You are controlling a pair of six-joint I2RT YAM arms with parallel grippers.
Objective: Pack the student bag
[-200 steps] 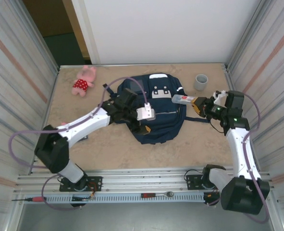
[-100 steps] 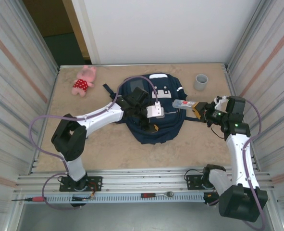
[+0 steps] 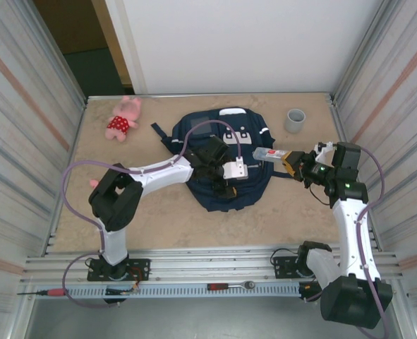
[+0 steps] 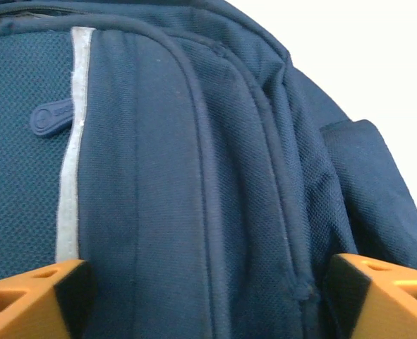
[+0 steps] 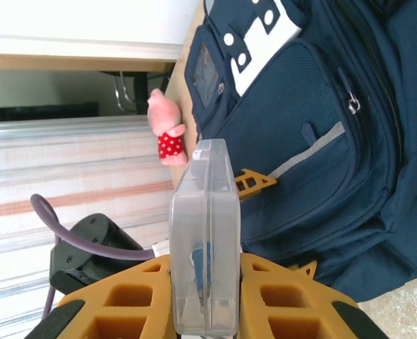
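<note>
Orange left fingers (image 4: 25,300) farther across student bag (image 4: 194,176)

Navy blue fabric backpack (image 3: 254,185): white stripes, white patch, grey square panel | soft plush toy (image 3: 122,120): pink, red white-dotted outfit | small cylindrical cup (image 3: 295,120): grey | flat plastic case (image 5: 202,247): translucent grey | stone-look tabletop (image 3: 159,226): mottled beige

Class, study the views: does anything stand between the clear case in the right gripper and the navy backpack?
Nothing visible lies between the clear plastic case, clamped in the right gripper, and the large navy fabric backpack. The left gripper, jaws open, is over the bag's middle, though, and may crowd the way in.
</note>
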